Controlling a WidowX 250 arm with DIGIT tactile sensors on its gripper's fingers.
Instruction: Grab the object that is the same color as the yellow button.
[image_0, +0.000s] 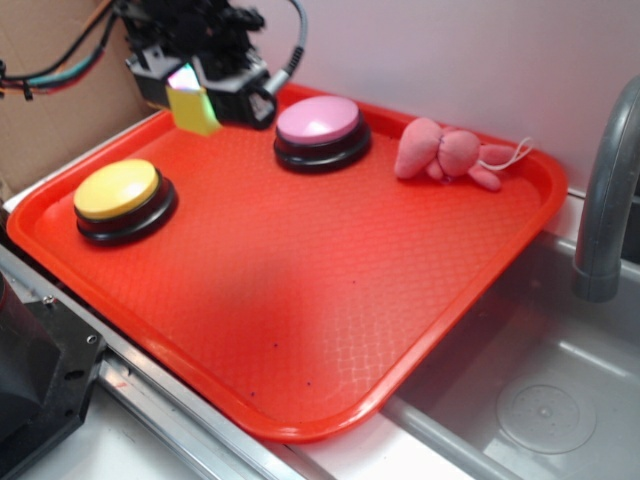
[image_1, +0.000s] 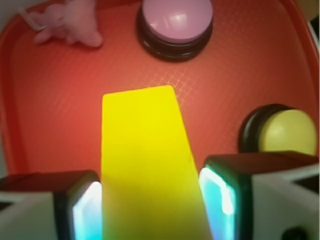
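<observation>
The yellow cube (image_0: 194, 109) sits between the two fingers of the gripper (image_0: 192, 95), at the far left corner of the red tray (image_0: 330, 330). In the wrist view the cube (image_1: 147, 165) fills the middle of the picture, with a glowing finger pad (image_1: 85, 212) hard against its left face and another against its right — the jaws are closed onto it, open only as wide as the cube itself. From the exterior view the cube appears to hang well above the tray surface rather than rest on it, though the angle makes that hard to confirm.

On the tray's left side, near the cube but apart from it, stands the yellow button (image_0: 118, 190), its domed top on a black round base; the wrist view catches it at the right edge (image_1: 287, 131). The pink button (image_0: 320, 122) of the same shape stands just right of the gripper, toward the tray's far edge. Farther right along that edge lies a small pink plush toy (image_0: 447, 152) with a white cord loop.

Beyond the tray's right side are a grey metal sink (image_0: 540, 400) and a grey faucet (image_0: 605, 200) — both well apart from the cube.
</observation>
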